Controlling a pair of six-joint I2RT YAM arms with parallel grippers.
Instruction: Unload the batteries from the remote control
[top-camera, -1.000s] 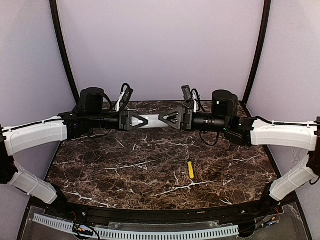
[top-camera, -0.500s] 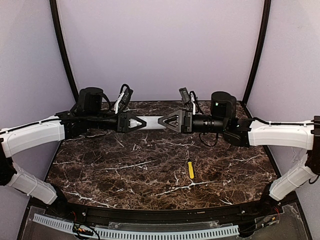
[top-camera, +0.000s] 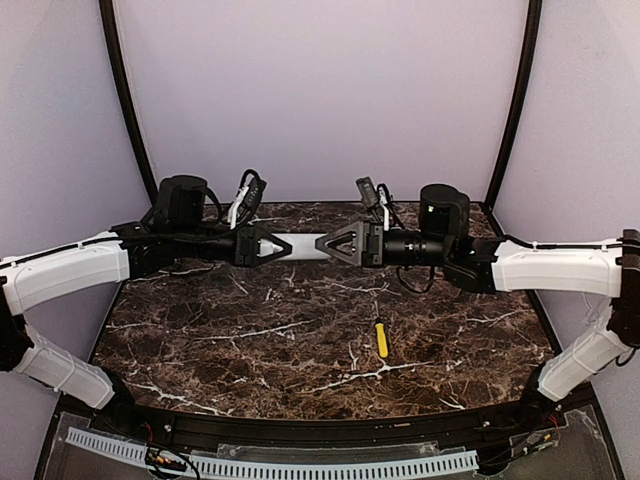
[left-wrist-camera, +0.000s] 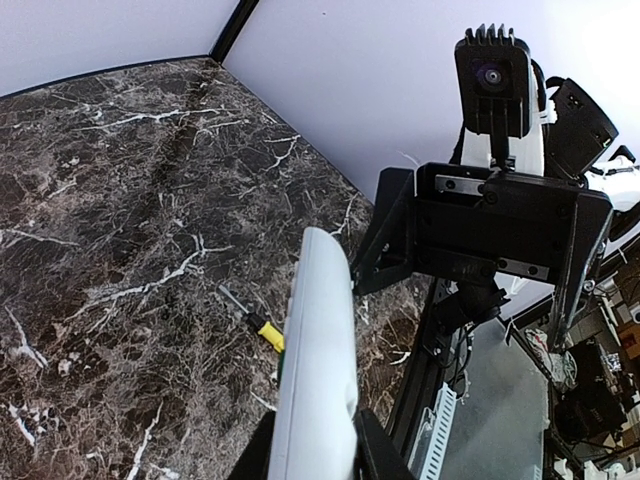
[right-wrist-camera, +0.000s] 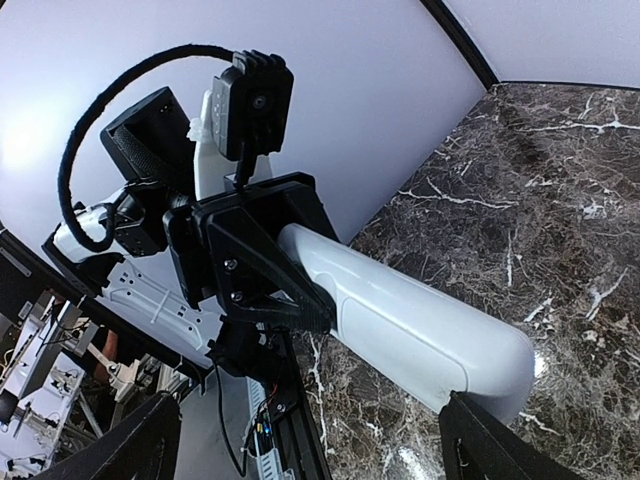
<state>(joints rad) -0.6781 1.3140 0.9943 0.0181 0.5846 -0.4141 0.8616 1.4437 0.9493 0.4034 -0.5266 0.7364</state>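
The slim white plastic remote control (top-camera: 300, 245) hangs level in the air above the back of the surface, its left end pinched in the left claw (top-camera: 283, 246). The right claw (top-camera: 322, 243) is spread wide, its fingers on either side of the remote's free end; I cannot tell whether they touch it. Below lies the dark brown marble surface (top-camera: 230, 340), with a yellow-handled screwdriver (top-camera: 381, 338) resting right of centre. Around it stand pale lilac walls (top-camera: 320, 90).

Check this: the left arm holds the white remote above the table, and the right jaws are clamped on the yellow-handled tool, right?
No. The yellow-handled tool lies loose on the table, as the top view shows; the right jaws stand open. The left arm does hold the white remote above the table.
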